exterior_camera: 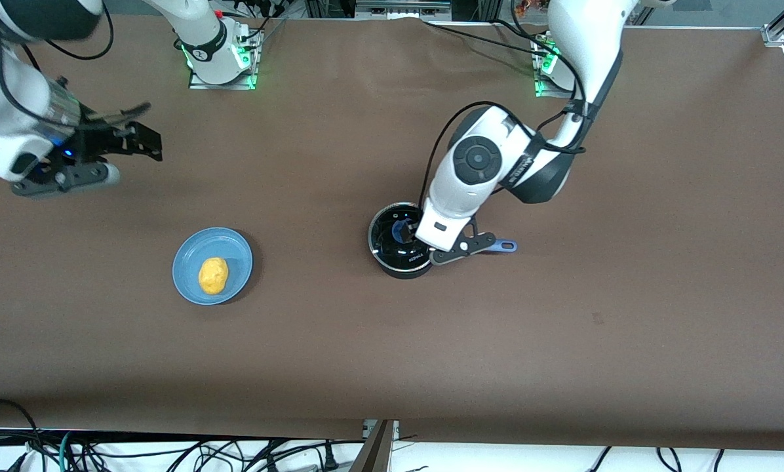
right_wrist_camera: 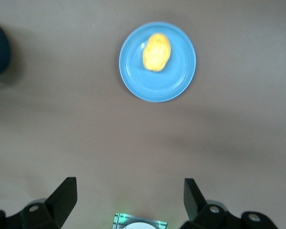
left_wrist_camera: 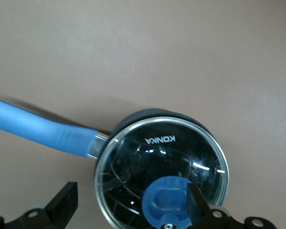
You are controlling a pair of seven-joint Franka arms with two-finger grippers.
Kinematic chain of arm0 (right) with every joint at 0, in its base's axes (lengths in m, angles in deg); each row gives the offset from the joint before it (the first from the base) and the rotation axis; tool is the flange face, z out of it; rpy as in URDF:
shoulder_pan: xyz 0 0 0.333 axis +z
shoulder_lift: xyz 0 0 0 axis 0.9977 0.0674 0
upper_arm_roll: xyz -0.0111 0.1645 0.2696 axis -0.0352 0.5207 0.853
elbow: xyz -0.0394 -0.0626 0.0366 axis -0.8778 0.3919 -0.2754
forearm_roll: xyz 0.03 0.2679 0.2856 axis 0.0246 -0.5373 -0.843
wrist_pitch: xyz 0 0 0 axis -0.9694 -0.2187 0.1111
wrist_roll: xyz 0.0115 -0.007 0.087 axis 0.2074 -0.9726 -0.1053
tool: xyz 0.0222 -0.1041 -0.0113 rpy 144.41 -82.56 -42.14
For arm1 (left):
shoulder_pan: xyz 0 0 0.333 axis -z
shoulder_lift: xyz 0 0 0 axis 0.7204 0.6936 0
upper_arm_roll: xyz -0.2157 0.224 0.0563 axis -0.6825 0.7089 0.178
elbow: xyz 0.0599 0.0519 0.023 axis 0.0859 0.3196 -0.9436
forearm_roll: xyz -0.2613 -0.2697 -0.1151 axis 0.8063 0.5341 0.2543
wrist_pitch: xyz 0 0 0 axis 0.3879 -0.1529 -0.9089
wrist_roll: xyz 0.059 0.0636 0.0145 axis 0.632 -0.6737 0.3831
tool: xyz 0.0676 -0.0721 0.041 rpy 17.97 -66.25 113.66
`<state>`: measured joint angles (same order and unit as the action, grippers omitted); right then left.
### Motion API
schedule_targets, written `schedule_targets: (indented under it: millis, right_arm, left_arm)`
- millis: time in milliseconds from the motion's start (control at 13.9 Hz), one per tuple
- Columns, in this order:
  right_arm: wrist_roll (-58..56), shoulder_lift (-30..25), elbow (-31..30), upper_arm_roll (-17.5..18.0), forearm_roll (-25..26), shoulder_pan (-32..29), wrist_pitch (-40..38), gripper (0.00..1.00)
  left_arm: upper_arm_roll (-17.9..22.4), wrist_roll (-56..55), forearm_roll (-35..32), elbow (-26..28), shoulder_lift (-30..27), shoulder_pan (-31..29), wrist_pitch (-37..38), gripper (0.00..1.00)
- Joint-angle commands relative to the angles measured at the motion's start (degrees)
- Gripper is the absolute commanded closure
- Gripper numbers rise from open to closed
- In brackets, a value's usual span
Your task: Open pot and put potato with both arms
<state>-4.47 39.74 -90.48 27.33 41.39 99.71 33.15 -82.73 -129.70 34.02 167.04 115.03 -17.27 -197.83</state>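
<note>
Lid (left_wrist_camera: 159, 171) sits on the pot (exterior_camera: 400, 241), seated flat, so the step in hand is the lid lift. Pot stands mid-table, toward the left arm's end, its blue handle (exterior_camera: 501, 246) pointing at that end.

Left gripper (exterior_camera: 410, 237) hangs just over the lid with fingers spread. In the left wrist view one finger (left_wrist_camera: 196, 204) overlaps the edge of the blue knob (left_wrist_camera: 168, 204) and the other finger (left_wrist_camera: 63, 204) sits well off past the lid rim, so the knob isn't centred between them. Judgement: slide the gripper sideways until the knob is midway between the fingers, then descend and close. Closing off-centre risks dragging the lid or nudging the pot. Grip low on the knob and lift straight up; a tilted pull could catch the glass rim on the pot wall. Clear the pot mouth fully before moving aside.

Potato (exterior_camera: 213, 275) lies on the light-blue plate (exterior_camera: 192, 249), toward the right arm's end of the table and slightly nearer the front camera than the pot.

Right gripper (exterior_camera: 144, 139) is on the move with fingers apart and nothing in them, over bare table, well apart from the plate. It should hold off until the lid is clear.
</note>
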Motion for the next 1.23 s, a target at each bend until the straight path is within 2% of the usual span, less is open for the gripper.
schedule_targets:
  millis: [0, 216, 433, 722, 938, 1155]
  right_arm:
    - [0.11, 5.76, 1.14, -0.05, -0.08, -1.26, 0.50, 0.01]
    - [0.82, 12.61, -0.61, -0.05, -0.25, -2.76, 12.68, 0.01]
    - [3.88, 20.17, -0.53, -0.05, -0.78, -3.02, 22.27, 0.01]
    - [11.00, 27.82, 0.09, 0.03, -0.96, -2.67, 31.52, 0.01]
    - [11.37, 29.95, 0.09, 0.04, -1.74, -3.03, 34.87, 0.01]
    - [11.45, 31.44, 0.09, 0.04, -5.16, -3.03, 35.40, 0.01]
  left_arm:
    - [0.23, -5.40, -3.05, -3.97, 3.38, 2.99, -0.38, 0.00]
    - [0.32, -5.94, -3.14, -4.41, 4.26, 4.57, -0.37, 0.00]
    - [0.23, -6.38, -5.15, -7.22, 6.20, 5.45, -0.20, 0.00]
    - [0.23, -6.29, -10.16, -6.52, 6.73, 5.46, -0.29, 0.00]
    - [0.23, -6.29, -10.61, -6.43, 7.08, 5.46, -0.38, 0.00]
    - [0.15, -6.38, -10.44, -6.43, 6.99, 5.37, -0.29, 0.31]
